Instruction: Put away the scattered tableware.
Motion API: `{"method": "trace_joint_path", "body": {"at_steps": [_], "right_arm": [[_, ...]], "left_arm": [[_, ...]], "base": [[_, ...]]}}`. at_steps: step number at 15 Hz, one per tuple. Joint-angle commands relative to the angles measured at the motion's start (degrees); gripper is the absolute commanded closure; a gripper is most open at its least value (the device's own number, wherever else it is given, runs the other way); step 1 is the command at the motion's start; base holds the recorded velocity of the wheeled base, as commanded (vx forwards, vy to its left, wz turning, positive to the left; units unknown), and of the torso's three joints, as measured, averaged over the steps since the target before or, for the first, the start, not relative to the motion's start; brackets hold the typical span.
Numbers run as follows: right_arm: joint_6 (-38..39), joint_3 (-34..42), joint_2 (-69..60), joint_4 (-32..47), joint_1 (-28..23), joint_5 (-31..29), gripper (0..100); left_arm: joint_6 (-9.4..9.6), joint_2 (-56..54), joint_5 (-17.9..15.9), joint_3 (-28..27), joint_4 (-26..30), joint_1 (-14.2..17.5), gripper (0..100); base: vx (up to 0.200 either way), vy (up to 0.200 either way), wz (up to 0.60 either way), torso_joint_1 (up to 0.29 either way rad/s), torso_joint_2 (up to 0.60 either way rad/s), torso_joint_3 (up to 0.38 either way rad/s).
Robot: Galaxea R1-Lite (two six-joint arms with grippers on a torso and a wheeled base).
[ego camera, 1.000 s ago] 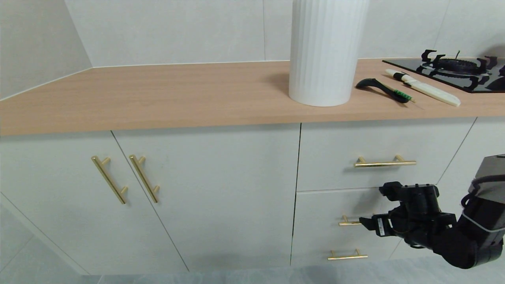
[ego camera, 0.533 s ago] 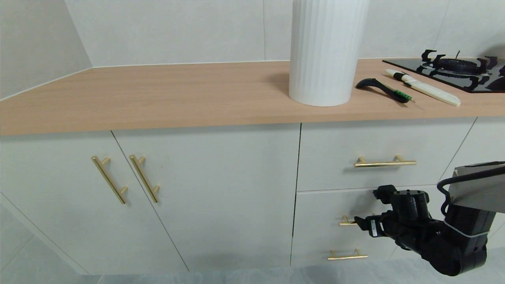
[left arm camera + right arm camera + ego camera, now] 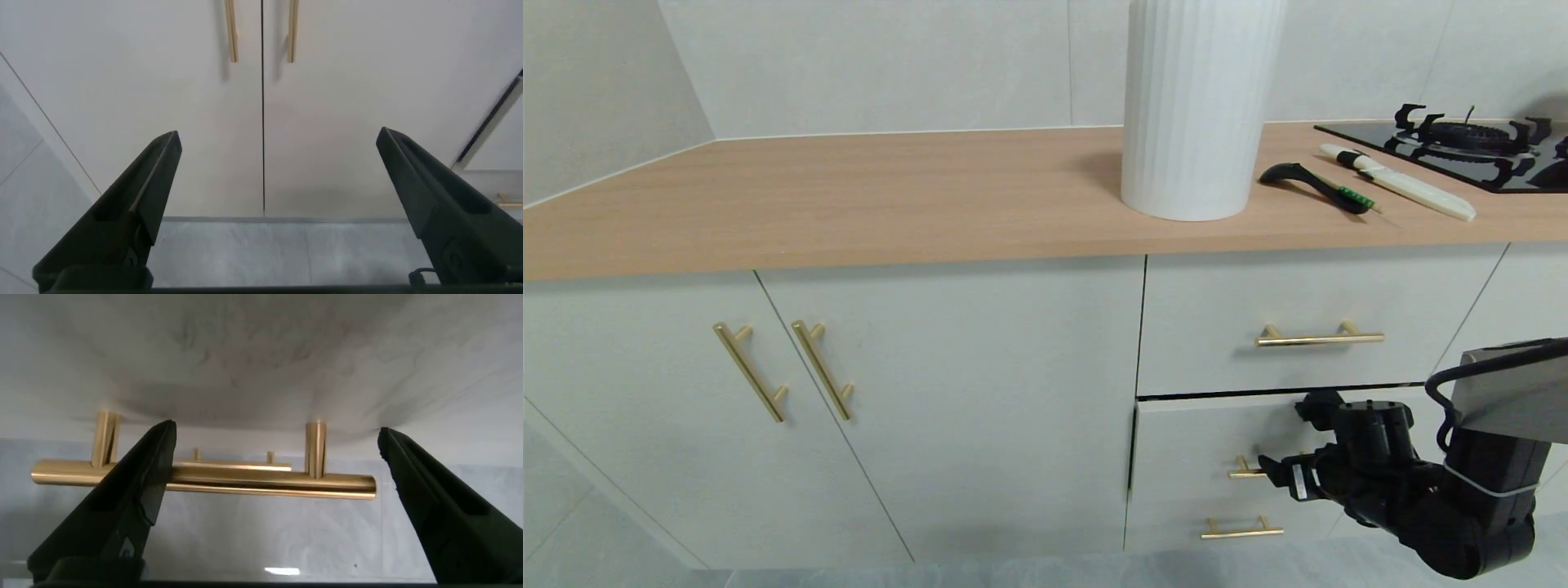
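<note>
**Right end effector at the middle drawer handle, tableware lying on the worktop**

Lowest and nearest, the right end effector (image 3: 1289, 433) sits at the gold bar handle (image 3: 204, 480) of the middle drawer (image 3: 1201, 433). Its fingers are spread wide, one across the bar and the other just past its end, not pinching it. The drawer front stands slightly out from the cabinet, with a dark gap along its top edge. Below it is the bottom drawer's handle (image 3: 1241, 531), and above it the top drawer (image 3: 1241, 294), flush with the cabinet.

The left end effector (image 3: 278, 140) is spread apart too and holds nothing. It faces the double cabinet doors (image 3: 261, 122), with their two upright gold handles beyond it.

On the wooden worktop (image 3: 890, 196) above stands a tall white ribbed vase (image 3: 1192, 106). To its right lies a black utensil (image 3: 1311, 184) with a green mark near one end. Just beside that is a white knife (image 3: 1401, 181), the two close together but apart. Both lie flat near the front edge, over the drawer stack. Farther right and back is a black gas hob (image 3: 1462, 143) set into the worktop, against the pale tiled wall.
</note>
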Motion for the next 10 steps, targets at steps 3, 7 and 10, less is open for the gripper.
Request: {"method": "trace_joint_path", "body": {"at_steps": [3, 7, 10], "right_arm": [[-0.36, 2.05, -15.02, 15.16, 0.14, 2.38, 0], [-0.71, -4.98, -38.4, 49.87, 1.63, 7.03, 0], [-0.54, -8.32, -48.25, 58.31, 4.09, 6.42, 0]], "left_arm": [[-0.01, 0.05, 0.12, 0.0, 0.02, 0.04, 0], [-0.01, 0.05, 0.04, 0.0, 0.02, 0.04, 0], [-0.01, 0.05, 0.04, 0.0, 0.02, 0.04, 0]], "base": [[0.0, 0.0, 0.0, 0.0, 0.0, 0.0], [0.0, 0.0, 0.0, 0.0, 0.0, 0.0], [0.0, 0.0, 0.0, 0.0, 0.0, 0.0]]}}
